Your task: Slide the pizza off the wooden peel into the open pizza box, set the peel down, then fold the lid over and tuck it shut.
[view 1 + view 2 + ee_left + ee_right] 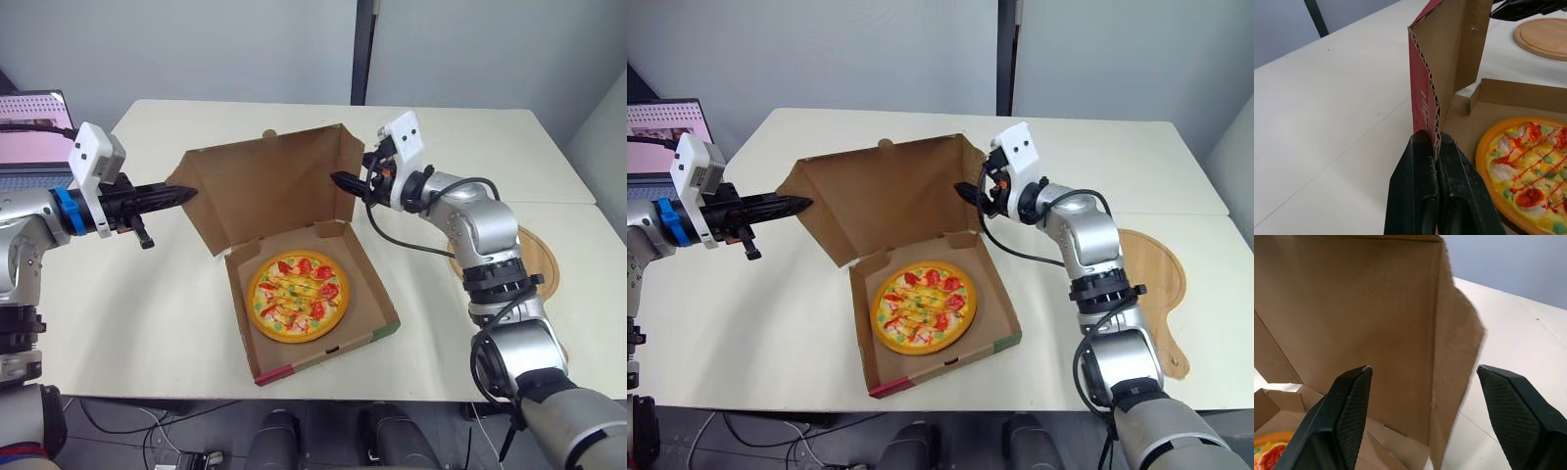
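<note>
The pizza [298, 295] lies inside the open cardboard box [377, 311] in the middle of the table. The lid [269, 191] stands upright behind it. My left gripper [188, 194] is shut on the lid's left side flap [1425, 73], whose corrugated edge is pinched between the black fingers [1415, 186]. At the lid's right side, my right gripper [341, 181] is open, with the right side flap [1454, 347] standing between its spread fingers and touching neither. The wooden peel [541, 262] lies flat on the table at the right, partly under my right arm.
A laptop [29, 127] with a lit screen sits at the far left edge. The table's front edge runs just below the box. A seam between two tabletops [573, 203] crosses at the right.
</note>
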Available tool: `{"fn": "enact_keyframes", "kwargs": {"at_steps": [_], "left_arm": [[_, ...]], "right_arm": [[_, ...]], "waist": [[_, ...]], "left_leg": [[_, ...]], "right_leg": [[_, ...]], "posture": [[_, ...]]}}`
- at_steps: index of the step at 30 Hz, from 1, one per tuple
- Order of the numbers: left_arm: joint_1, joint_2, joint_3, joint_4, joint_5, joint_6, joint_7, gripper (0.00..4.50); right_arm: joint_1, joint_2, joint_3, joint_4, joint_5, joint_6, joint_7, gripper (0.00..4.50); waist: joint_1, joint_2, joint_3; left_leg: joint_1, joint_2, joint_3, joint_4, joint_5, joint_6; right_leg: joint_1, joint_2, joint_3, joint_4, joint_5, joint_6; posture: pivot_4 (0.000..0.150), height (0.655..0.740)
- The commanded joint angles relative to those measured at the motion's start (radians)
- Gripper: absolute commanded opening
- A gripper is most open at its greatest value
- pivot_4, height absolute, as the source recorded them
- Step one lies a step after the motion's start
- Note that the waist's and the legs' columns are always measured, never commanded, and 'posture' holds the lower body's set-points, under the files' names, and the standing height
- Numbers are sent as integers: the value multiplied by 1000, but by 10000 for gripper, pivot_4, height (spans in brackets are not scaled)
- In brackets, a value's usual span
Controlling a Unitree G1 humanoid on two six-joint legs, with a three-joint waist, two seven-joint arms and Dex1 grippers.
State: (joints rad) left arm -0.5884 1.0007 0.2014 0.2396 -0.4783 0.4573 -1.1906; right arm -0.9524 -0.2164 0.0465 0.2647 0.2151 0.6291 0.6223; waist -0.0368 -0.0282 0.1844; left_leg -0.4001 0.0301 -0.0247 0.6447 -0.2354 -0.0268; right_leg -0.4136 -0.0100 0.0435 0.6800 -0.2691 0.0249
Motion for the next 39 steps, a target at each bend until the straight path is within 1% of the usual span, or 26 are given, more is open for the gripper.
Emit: {"fn": "enact_keyframes", "kwargs": {"at_steps": [1,4,6,7,8,9,12,20,25,27,32,35,39], "left_arm": [[6,12,30,-31,-7,6,1,0],[8,12,39,-38,-10,9,12,0],[5,11,42,-43,-12,12,21,0],[-6,2,47,-51,-20,24,36,0],[-23,-9,48,-63,-30,43,56,0],[-38,-19,49,-76,-42,61,72,0],[-60,-44,52,-113,-71,109,98,0],[-132,-134,0,-126,-59,150,159,0],[-151,-205,-45,-172,-54,187,207,0],[-157,-252,-62,-212,-74,225,238,0],[-169,-336,-56,-265,-107,307,317,0],[-166,-367,-56,-285,-109,326,346,0],[-167,-375,-64,-280,-96,311,346,0]], "right_arm": [[-48,8,2,40,-14,-70,-14,27591],[-59,2,13,71,-31,-99,-24,16672],[-60,-2,13,74,-39,-106,-28,10279],[-57,-9,14,69,-47,-107,-29,5647],[-52,-17,13,55,-51,-101,-30,2492],[-47,-25,12,39,-53,-92,-33,499],[-33,-43,7,-7,-52,-62,-39,499],[6,-104,-21,-129,-67,13,-112,499],[21,-104,-53,-200,-67,76,-183,499],[34,-104,-72,-251,-71,121,-225,499],[64,-94,-89,-366,-62,214,-284,499],[81,-85,-84,-416,-59,249,-305,499],[97,-85,-76,-443,-55,260,-308,499]], "waist": [[0,0,0],[1,0,0],[1,0,0],[1,0,0],[2,0,0],[3,0,0],[5,0,0],[5,0,0],[4,0,0],[6,0,0],[5,0,0],[5,0,0],[4,0,0]], "left_leg": [[0,0,0,0,0,0],[0,0,0,0,0,0],[0,0,0,0,0,0],[0,0,0,0,0,0],[0,0,0,0,0,0],[0,0,0,0,0,0],[-1,0,-1,0,0,0],[-1,-1,-1,0,0,0],[-1,-1,0,0,0,0],[-1,-1,-1,0,0,0],[-2,-1,-1,0,0,0],[-1,-1,-1,0,0,0],[-1,-1,-1,0,0,0]], "right_leg": [[0,0,0,0,0,0],[0,0,0,0,0,0],[0,0,0,0,0,0],[0,0,0,0,0,0],[0,0,0,0,0,0],[0,0,0,0,0,0],[0,0,0,0,0,0],[0,0,0,0,0,0],[0,0,0,0,0,0],[0,-1,0,0,0,0],[0,-1,0,0,0,0],[0,-1,0,0,0,0],[0,-1,0,0,0,0]], "posture": [[1500,7325],[1500,7325],[1500,7325],[1500,7325],[1500,7325],[1500,7325],[1500,7325],[1500,7325],[1500,7325],[1500,7325],[1500,7325],[1500,7325],[1500,7325]]}}
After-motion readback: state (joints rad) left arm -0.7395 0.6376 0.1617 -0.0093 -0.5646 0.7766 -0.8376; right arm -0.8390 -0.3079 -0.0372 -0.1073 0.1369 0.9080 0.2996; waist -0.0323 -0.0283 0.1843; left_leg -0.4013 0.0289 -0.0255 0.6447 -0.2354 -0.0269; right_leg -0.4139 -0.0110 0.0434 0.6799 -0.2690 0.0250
